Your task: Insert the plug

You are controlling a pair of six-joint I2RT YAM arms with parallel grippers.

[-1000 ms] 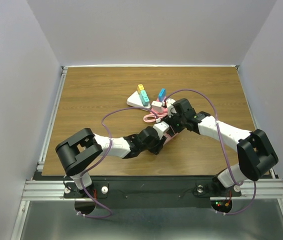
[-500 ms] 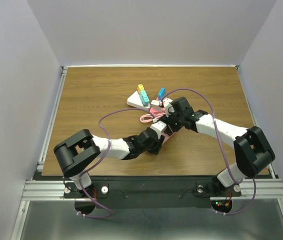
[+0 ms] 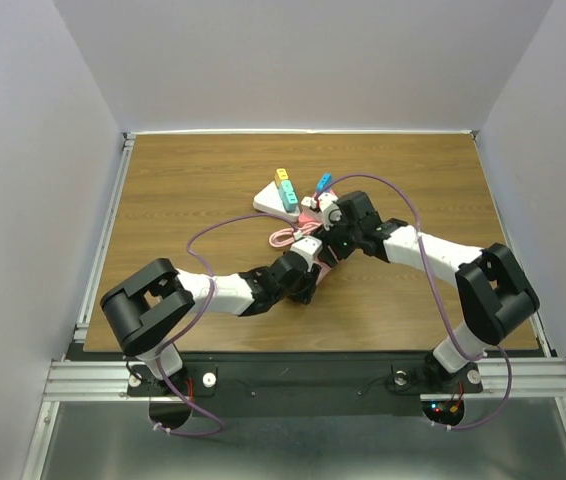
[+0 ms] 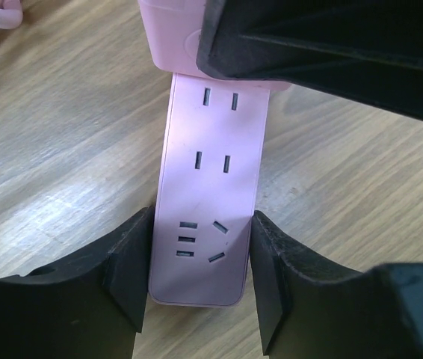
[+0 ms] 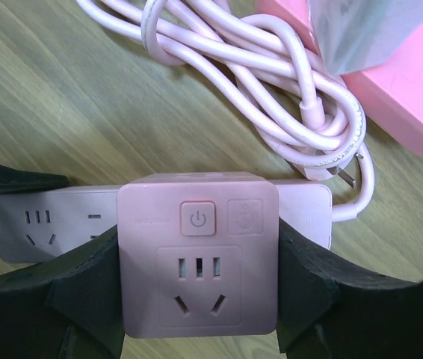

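A pink power strip (image 4: 208, 187) lies flat on the wooden table, and my left gripper (image 4: 200, 277) is shut on its near end. It also shows in the right wrist view (image 5: 39, 221). My right gripper (image 5: 196, 277) is shut on a pink cube plug adapter (image 5: 198, 254) with a power button, held down against the strip's far end. In the left wrist view the cube (image 4: 170, 37) sits on the strip under the right gripper's black body. In the top view the left gripper (image 3: 310, 262) and the right gripper (image 3: 329, 222) meet at the table's middle.
The strip's coiled pink cable (image 5: 271, 97) with its bare plug lies just beyond the cube. A pink box (image 5: 413, 82) sits beside it. A white power strip (image 3: 268, 200) with yellow and teal plugs stands just behind the grippers.
Both grippers have moved together toward the far left, carrying the pink strip and cube closer to the white strip. The coiled cable has shifted left with them.
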